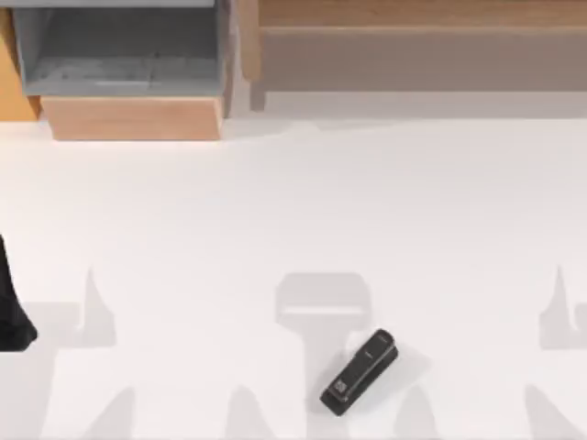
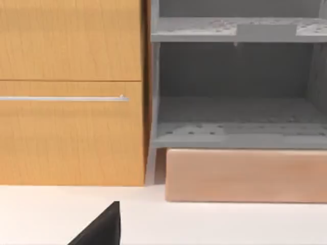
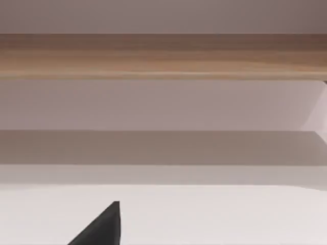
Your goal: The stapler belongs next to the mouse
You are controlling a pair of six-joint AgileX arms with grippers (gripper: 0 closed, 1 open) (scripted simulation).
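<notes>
The stapler (image 1: 359,371) is a small black bar with a pale label near its nearer end. It lies flat and diagonal on the white table (image 1: 275,211), near the front edge, right of centre. The mouse is out of view. My left arm (image 1: 11,307) is a dark shape at the table's left edge, far from the stapler. A black piece of my left gripper (image 2: 102,230) pokes into the left wrist view, facing the cabinet. A similar piece of my right gripper (image 3: 102,229) hangs over bare table in the right wrist view.
A wooden cabinet with grey shelf compartments (image 1: 119,46) and a pale wood block (image 1: 133,117) stands at the back left. Its door carries a silver handle (image 2: 61,98). A long wooden shelf (image 1: 413,18) runs along the back right.
</notes>
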